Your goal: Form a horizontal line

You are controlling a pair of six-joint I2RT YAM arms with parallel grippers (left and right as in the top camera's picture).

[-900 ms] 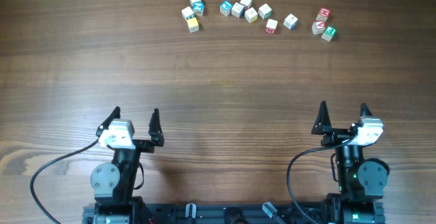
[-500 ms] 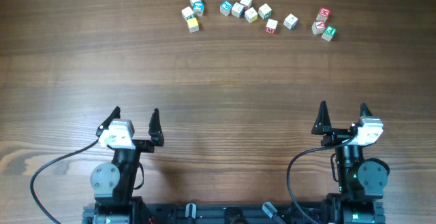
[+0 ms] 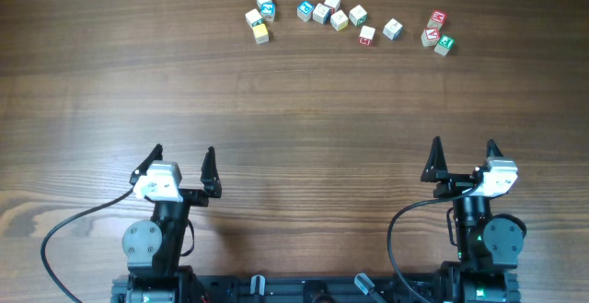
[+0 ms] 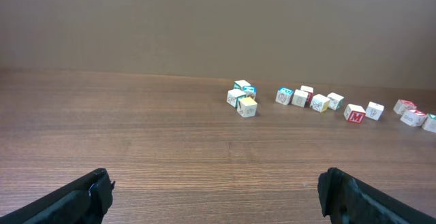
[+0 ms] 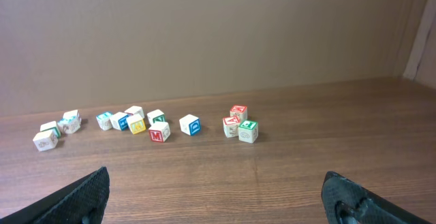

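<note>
Several small wooden letter cubes lie scattered along the far side of the table. In the middle group a blue-teal-faced cube touches a pale cream cube, a short row side by side; the left wrist view shows the same blue-teal cube and cream cube. My left gripper and right gripper rest at the near edge, far from the cubes. Both stand open with nothing between their fingers.
A cluster with a yellow-faced cube lies at the far left. A red M cube and a white cube sit right of the middle group. Red and green cubes lie at the far right.
</note>
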